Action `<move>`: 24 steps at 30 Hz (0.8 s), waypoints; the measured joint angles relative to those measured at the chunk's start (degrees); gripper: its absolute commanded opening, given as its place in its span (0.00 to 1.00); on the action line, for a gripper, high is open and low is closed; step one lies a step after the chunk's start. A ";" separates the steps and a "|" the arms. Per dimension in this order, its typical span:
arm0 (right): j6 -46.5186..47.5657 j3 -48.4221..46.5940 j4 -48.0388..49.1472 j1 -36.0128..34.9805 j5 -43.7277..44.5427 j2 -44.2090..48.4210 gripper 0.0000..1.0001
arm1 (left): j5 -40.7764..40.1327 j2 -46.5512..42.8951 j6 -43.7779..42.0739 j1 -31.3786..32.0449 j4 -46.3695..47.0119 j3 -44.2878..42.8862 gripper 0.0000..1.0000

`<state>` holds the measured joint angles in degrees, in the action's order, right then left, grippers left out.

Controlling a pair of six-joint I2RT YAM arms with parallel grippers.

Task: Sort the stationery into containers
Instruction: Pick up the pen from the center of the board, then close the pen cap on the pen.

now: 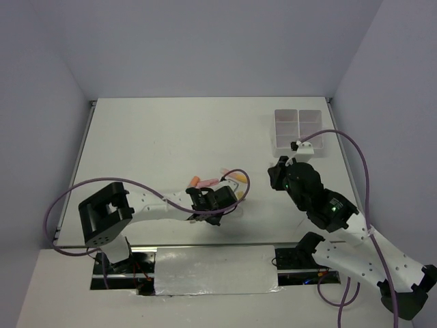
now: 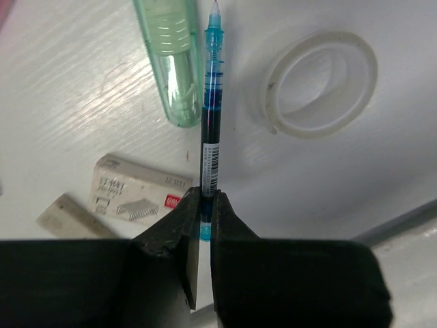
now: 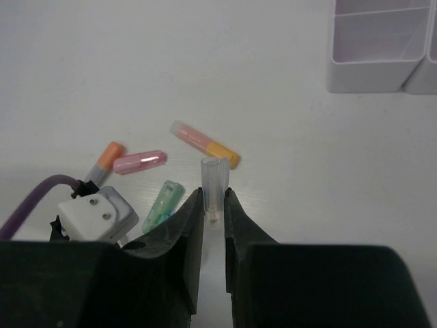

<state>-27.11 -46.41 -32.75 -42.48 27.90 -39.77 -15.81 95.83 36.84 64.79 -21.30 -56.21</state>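
Near the white table's (image 1: 171,137) front edge, my left gripper (image 2: 205,198) is clamped on a thin teal pen (image 2: 210,123), long axis straight out from the jaws. White translucent trays (image 1: 283,140) sit at the far right corner, nearer the right gripper (image 3: 214,198), which pinches a clear cap (image 3: 213,174).

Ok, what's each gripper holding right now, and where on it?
Left gripper: blue pen, pinched at its rear end, opposite the tip. Right gripper: small clear cap, pinched at its narrow end.
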 measured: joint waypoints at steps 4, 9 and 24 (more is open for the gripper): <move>0.17 4.33 5.33 0.00 -3.10 4.26 0.00 | -1.53 -6.12 1.14 0.17 -1.01 0.48 0.00; -0.39 7.72 13.92 0.00 -5.95 8.28 0.00 | -2.78 -19.41 1.18 1.86 4.11 3.32 0.00; -13.16 21.42 44.52 -0.02 -13.60 14.56 0.00 | 6.03 -42.07 2.60 5.09 39.23 25.73 0.00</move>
<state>-40.27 -24.99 11.77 -42.50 14.31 -25.21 -9.78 53.76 39.44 69.89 17.93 -30.48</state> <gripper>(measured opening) 0.201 0.175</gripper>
